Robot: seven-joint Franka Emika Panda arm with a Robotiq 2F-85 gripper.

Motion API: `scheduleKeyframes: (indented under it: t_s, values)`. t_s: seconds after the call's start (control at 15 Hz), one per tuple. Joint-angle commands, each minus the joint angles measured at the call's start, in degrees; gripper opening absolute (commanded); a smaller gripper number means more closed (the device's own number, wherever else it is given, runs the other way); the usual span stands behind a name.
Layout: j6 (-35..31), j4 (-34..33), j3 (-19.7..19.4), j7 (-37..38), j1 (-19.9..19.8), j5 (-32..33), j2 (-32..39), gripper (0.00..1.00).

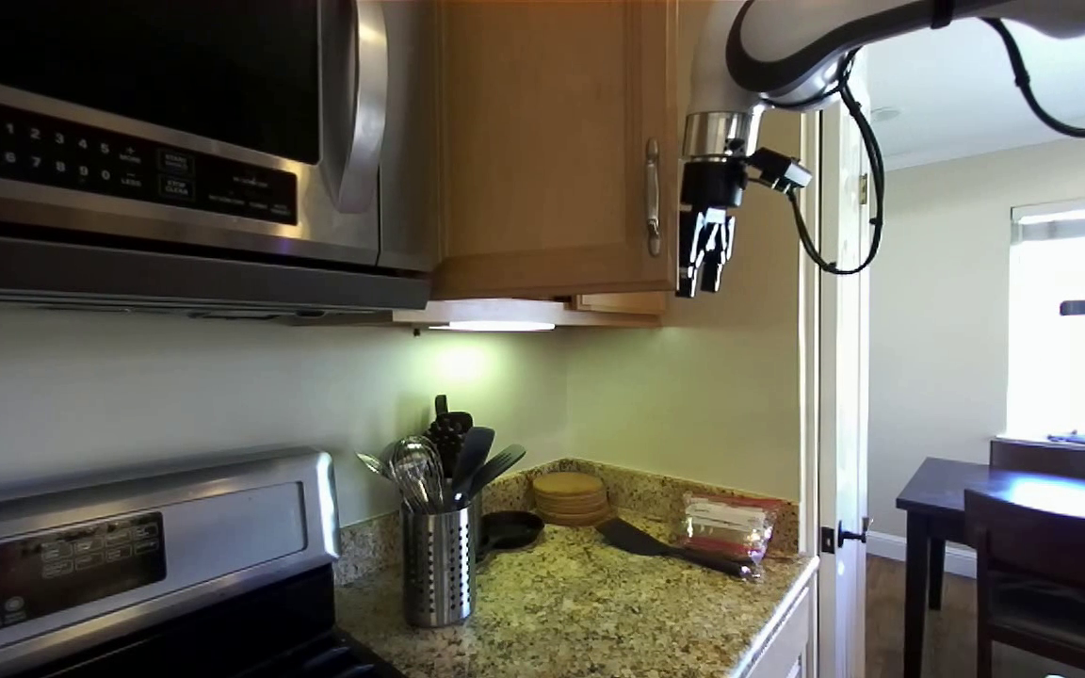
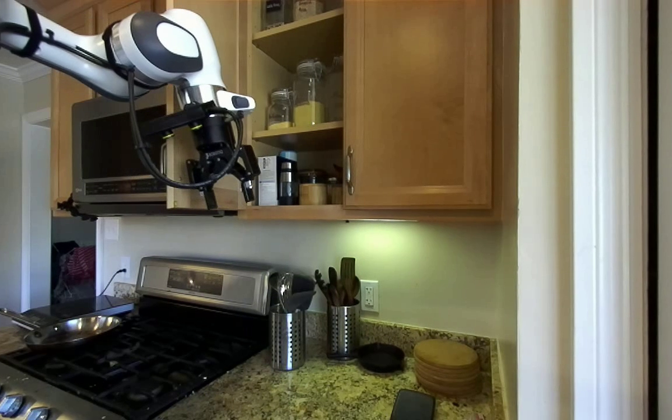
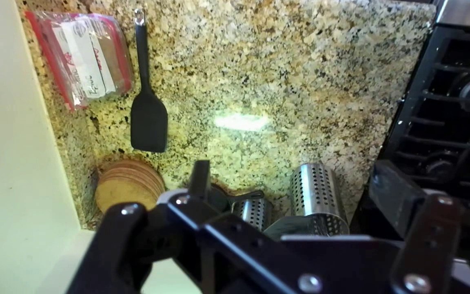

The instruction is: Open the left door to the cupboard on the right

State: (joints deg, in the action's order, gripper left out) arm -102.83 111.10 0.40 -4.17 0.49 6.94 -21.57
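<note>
End effector (image 2: 230, 195), fingers (image 3: 395, 198) wide apart

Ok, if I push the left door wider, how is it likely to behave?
The left door will probably move as one stiff piece, being a framed wooden panel. It should swing rather than slide, as it stands open at an angle to the cupboard. Its slim silvery handle looks smooth, so a grip there might slip.

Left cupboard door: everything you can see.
The left door looks like light maple, framed-panel, with a slim upright silver handle near its free edge. It hangs vertical, swung open beside the microwave, exposing shelves. The open claw looks close to the free edge; contact is unclear. Both exterior views crop its top.
</note>
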Motion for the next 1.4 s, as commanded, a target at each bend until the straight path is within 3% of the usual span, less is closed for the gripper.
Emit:
scheduleKeyframes:
  t_s: [0.0,0.8,1.33]
  values:
    - [-1.89,-3.68,0.11,1.15,0.11,-0.76,2.53,1.0]
    - [-2.16,-7.13,2.65,-1.26,2.79,-4.63,1.9,1.0]
    - [-2.12,-7.78,5.65,-5.23,7.82,-8.91,1.55,1.0]
